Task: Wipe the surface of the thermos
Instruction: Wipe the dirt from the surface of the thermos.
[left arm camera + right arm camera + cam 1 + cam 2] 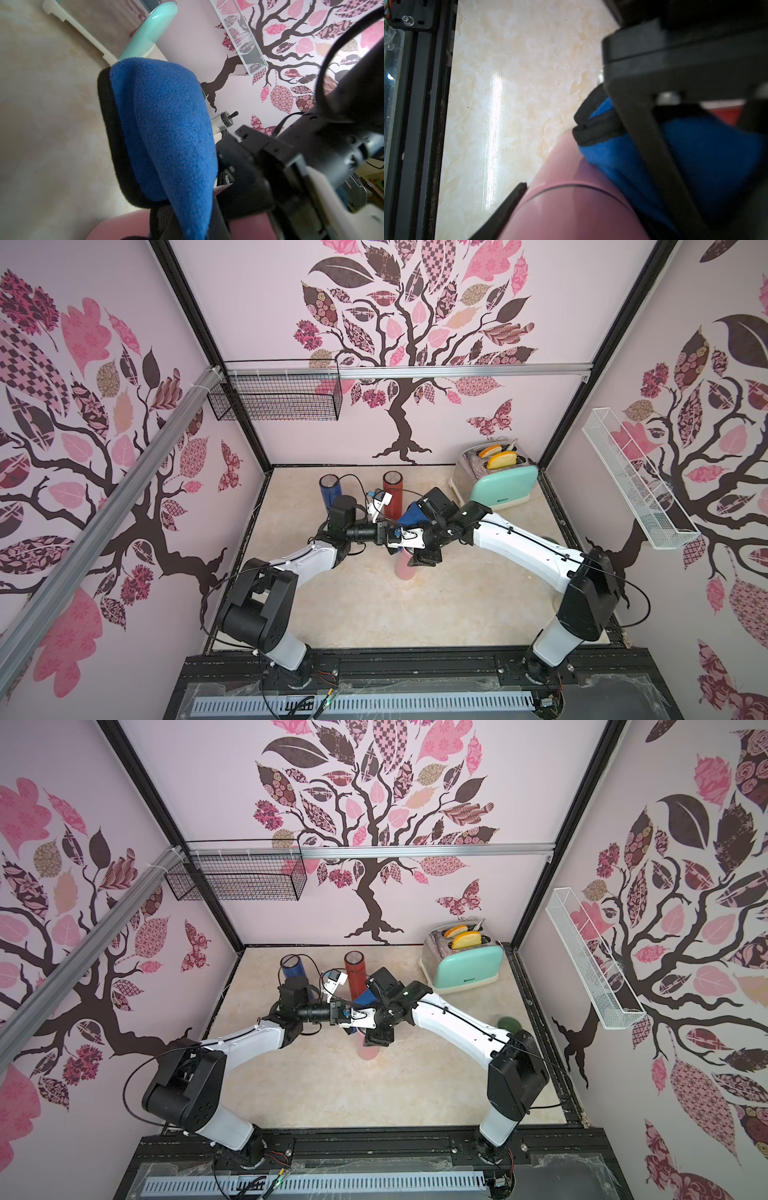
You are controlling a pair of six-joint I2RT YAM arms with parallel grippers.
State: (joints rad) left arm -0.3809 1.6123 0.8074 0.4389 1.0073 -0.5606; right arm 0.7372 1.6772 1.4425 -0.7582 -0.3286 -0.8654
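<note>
Both arms reach from the near edge toward the middle and meet there, almost tip to tip. The left arm [299,558] starts at near left and bends at the elbow. Its forearm lies about level and points to the right. The left gripper [398,536] is closed tight on a blue cloth [415,515]. The right arm [521,542] comes from near right, its long white link slanting to the left, with the wrist bent downward. The right gripper [420,556] holds its jaws partly apart around the upper part of the pink thermos [404,570]. In the right wrist view one black finger [508,205] lies against the thermos side.
</note>
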